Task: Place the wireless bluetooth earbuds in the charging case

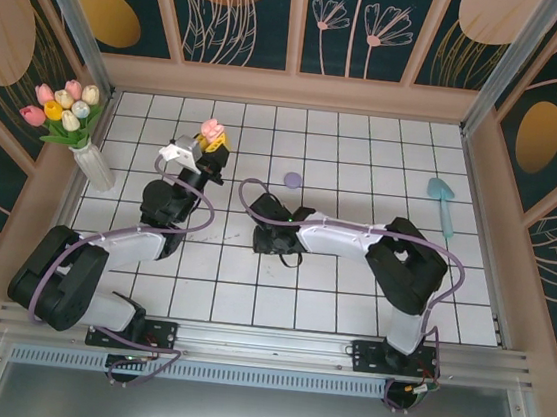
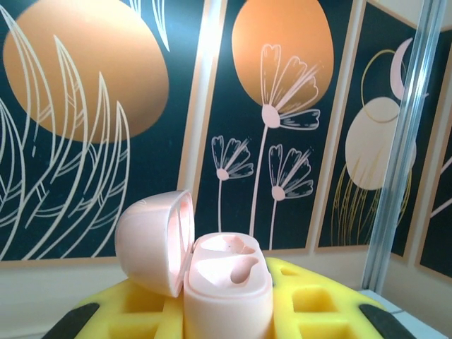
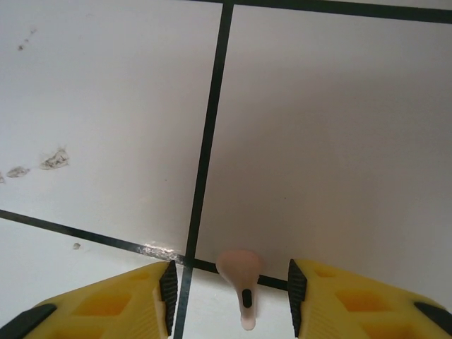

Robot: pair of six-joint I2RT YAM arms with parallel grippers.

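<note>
Right gripper (image 3: 231, 277) released, jaws apart with a gap on each side of a pale pink earbud (image 3: 242, 286); the bud lies on the white tile floor (image 3: 332, 141) just beside a dark grout line, stem toward the wrist. Left gripper (image 1: 211, 147) clenched on the open pink charging case (image 2: 227, 289), held up at far left with its lid (image 2: 155, 240) swung aside. Risk: the bud is tiny and rounded, so an uneven pinch could squirt or roll it away, and a skewed grip would likely leave the stem misaligned with the socket.
</note>
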